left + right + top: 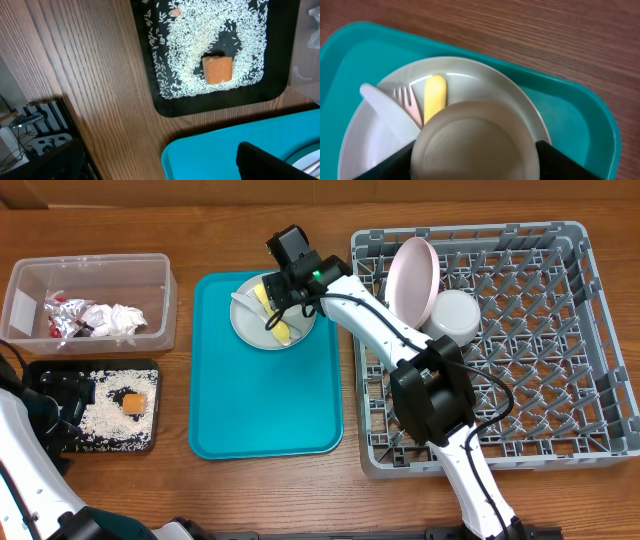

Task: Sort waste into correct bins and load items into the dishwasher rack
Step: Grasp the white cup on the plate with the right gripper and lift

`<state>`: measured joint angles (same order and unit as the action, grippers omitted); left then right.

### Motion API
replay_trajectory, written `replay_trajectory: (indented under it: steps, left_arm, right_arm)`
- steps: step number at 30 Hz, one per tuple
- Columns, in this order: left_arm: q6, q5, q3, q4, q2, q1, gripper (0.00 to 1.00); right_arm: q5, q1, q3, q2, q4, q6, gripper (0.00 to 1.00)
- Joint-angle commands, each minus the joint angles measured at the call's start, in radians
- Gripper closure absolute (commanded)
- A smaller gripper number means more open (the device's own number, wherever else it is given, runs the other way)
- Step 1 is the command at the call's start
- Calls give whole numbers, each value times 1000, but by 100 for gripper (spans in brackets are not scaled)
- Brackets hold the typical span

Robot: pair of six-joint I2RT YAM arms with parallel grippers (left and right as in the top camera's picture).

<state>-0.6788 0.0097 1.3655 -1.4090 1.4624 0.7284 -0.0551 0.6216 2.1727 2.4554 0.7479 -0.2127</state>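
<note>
The cup [475, 145] sits over the plate [485, 85], filling the plate's lower half in the right wrist view and hiding the lower ends of the spoon [435, 95] and fork [409, 102] that lie on the plate. I cannot tell whether it rests on the plate or hangs just clear of it.

The right gripper [272, 298] has a dark finger pressed against each side of the cup, so it looks clamped on it. The cup is probably light, stiff and smooth plastic. That makes it easy to lift, but it may twist or slip in a two-point pinch. A hold across the widest part of the wall, squeezed moderately, seems safest.

The plate lies at the far end of the teal tray [265, 415]. The rack [560, 410] is to the plate's right.

The left gripper [60, 392] is well to the plate's left, and its jaws are wide open and empty.
</note>
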Motion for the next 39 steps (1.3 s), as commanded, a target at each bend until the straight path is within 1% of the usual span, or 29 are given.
replay_trajectory:
  steps: [1,4,7,10,14,20,25,28,29,34,35,39]
  left_arm:
    - [-9,-17,-5,1,-11,4,0]
    - [-9,-17,-5,1,-11,4,0]
    - [-9,-18,-5,1,-11,4,0]
    - [-9,-17,-5,1,-11,4,0]
    - [-9,-18,-5,1,-11,4,0]
    - [-10,-18,-5,1,-11,4,0]
    - [-10,-17,-5,1,-11,4,0]
    - [-9,-18,-5,1,-11,4,0]
    - [-9,-18,-5,1,-11,4,0]
    - [-9,-17,-5,1,-11,4,0]
    - [-9,-17,-5,1,-11,4,0]
    - [-9,-18,-5,1,-11,4,0]
  right_arm:
    - [5,1,-3,10,-6,-2,36]
    - [5,0,-3,10,-6,-2,41]
    - [5,0,2,10,-6,-2,44]
    - [6,0,14,2,3,-3,53]
    - [13,0,39,-13,29,-32,57]
    - [12,-4,41,-76,47,-33,58]
    - [16,-22,41,-182,75,-98,59]
    - [40,-41,41,-257,84,-106,59]
    - [47,-57,41,-314,93,-106,59]
    - [45,-138,41,-465,149,-106,59]
    - [45,-190,41,-520,178,-106,60]
    - [45,-320,41,-607,242,-94,62]
